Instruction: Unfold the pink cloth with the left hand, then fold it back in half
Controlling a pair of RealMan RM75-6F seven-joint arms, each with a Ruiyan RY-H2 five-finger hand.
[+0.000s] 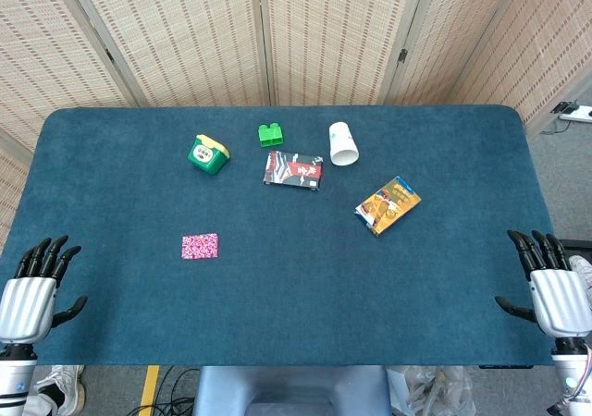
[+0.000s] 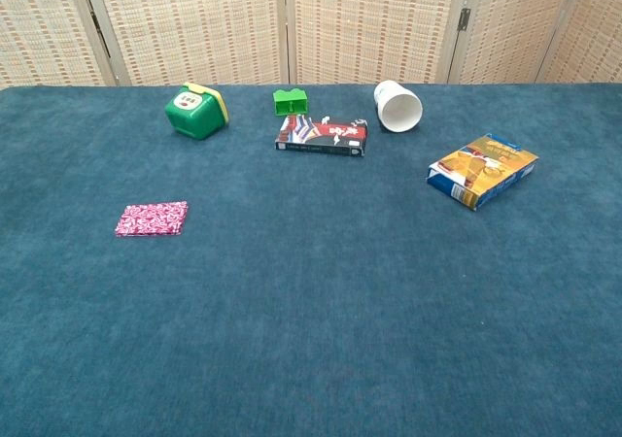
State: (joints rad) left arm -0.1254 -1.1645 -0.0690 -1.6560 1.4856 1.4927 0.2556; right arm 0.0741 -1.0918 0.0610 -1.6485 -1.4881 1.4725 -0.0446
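Cloth work is waiting to begin: the pink cloth (image 1: 200, 246) is lying folded and flat on the blue table (image 1: 296, 287), on your left half, well apart from everything else and untouched. Your left hand (image 1: 35, 287) is hovering at the near left edge, fingers apart and holding nothing; your right hand (image 1: 553, 282) is sitting at the near right edge, fingers likewise spread and empty. Neither hand is showing in the chest view.

You are setting up the reach, so bring the left hand forward and inward until it is hanging just over the cloth. The chest view is showing it as a thin, low rectangle, and I cannot tell which edge is the free one, so check that as you are closing in. Aim for a pinch on the top layer only, near an edge, judging that a deep grab would lift the whole bundle. The green box (image 1: 208, 153), green block (image 1: 270, 135), dark packet (image 1: 293, 169), white cup (image 1: 343, 144) and orange carton (image 1: 388, 204) are all lying farther back, clear of your path.
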